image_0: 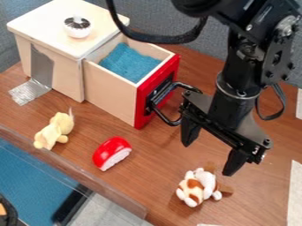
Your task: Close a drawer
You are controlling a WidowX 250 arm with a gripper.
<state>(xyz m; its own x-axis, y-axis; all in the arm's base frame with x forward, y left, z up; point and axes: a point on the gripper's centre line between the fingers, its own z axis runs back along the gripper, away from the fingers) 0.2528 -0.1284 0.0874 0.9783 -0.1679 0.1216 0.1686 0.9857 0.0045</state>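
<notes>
Brown-and-white plush toy [199, 187] lying on the wood tabletop [147, 172], nearest the camera. Next, a red-and-white toy piece [110, 152]; off to its left in view, a pale yellow plush [54, 130]. Gripper [208, 158] hangs over the table, tips pointing down, fingers spread wide, nothing between them. Just beside it, the black handle [160, 114] on the red front of the drawer [109, 95]. Drawer stands pulled out of its wooden box [62, 75], blue cloth [131, 62] inside. Farthest: round knob [77, 31] on the box top.
</notes>
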